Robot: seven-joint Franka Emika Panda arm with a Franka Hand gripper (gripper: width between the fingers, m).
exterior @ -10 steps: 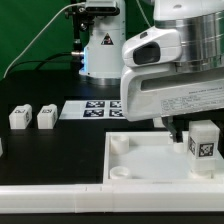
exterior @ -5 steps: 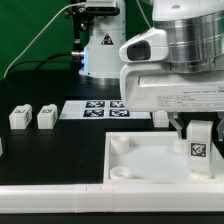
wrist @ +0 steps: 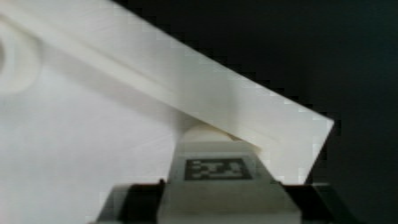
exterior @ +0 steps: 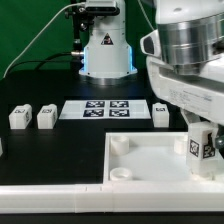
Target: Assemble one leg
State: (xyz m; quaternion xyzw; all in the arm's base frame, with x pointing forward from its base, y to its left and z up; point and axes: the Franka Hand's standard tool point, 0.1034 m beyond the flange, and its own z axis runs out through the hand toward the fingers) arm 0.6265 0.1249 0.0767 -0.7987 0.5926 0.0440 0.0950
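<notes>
My gripper [exterior: 201, 142] is shut on a leg [exterior: 200, 146], a chunky white block with a black-and-white tag, held upright at the right side of the large flat white panel [exterior: 140, 160]. In the wrist view the leg [wrist: 221, 170] sits between my dark fingers [wrist: 150, 192], over the panel [wrist: 89, 130] near its corner. Two more legs [exterior: 19, 117] [exterior: 46, 118] stand on the black table at the exterior view's left. Another leg [exterior: 161, 113] stands behind the panel, right of the marker board. Whether the held leg touches the panel cannot be told.
The marker board [exterior: 105, 109] lies on the table behind the panel. A white robot base [exterior: 105, 45] with cables stands at the back. A round socket [exterior: 121, 145] shows at the panel's far left corner. A white rail [exterior: 50, 200] runs along the front.
My gripper has turned and closed on the leg, which stayed at about the same spot. The marker board and the leg behind the panel, partly hidden before by the arm, now show in full.
</notes>
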